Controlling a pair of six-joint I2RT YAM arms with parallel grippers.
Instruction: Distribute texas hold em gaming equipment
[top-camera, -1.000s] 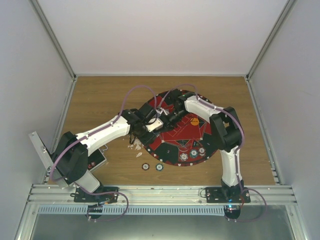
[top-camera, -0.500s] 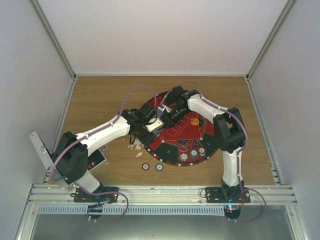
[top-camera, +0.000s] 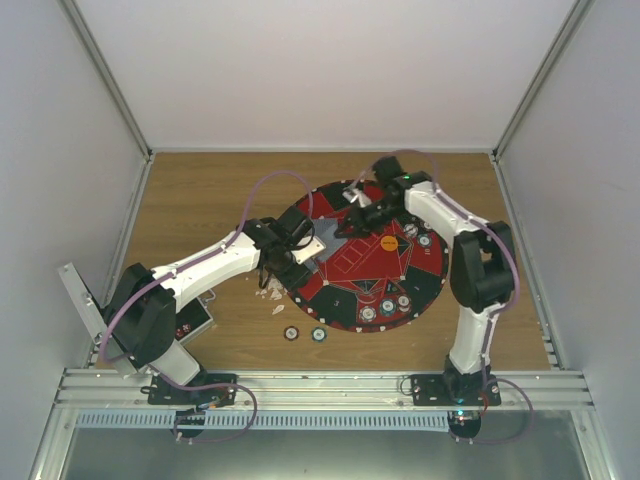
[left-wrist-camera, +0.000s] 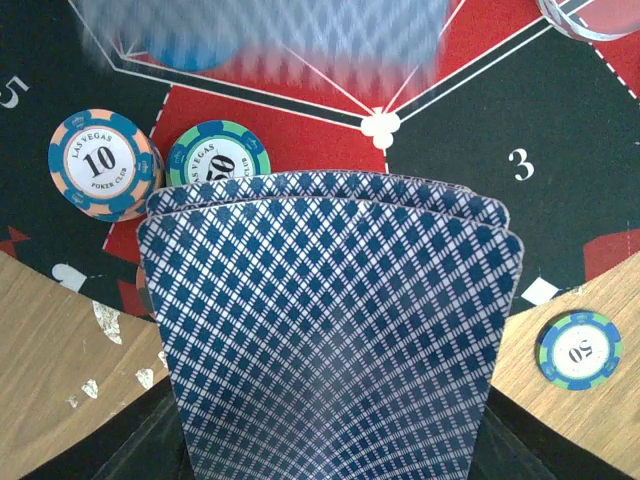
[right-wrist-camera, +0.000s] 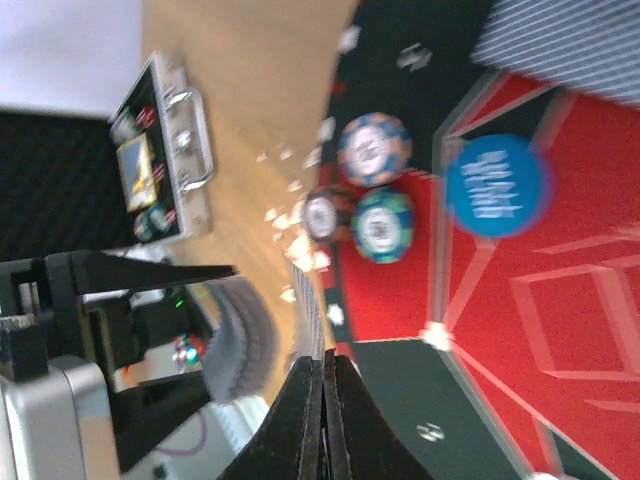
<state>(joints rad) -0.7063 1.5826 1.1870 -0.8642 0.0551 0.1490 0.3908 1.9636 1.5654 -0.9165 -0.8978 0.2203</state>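
Observation:
My left gripper is shut on a fan of blue-patterned playing cards over the left edge of the mat; the cards hide its fingers in the left wrist view. My right gripper is shut on a single card, seen edge-on, and holds it above the mat's far side. A "10" chip and a green chip lie on the mat beyond the fan. A blue disc and an orange disc lie on the mat's red centre.
The round red-and-black mat holds three chips near its front edge and three at its right. Two chips lie on the wood in front. The open case sits at the left. Pale scraps lie by the mat.
My right gripper has drawn back and to the right, away from the left gripper's fan, with one card in it. The left arm has hardly moved.

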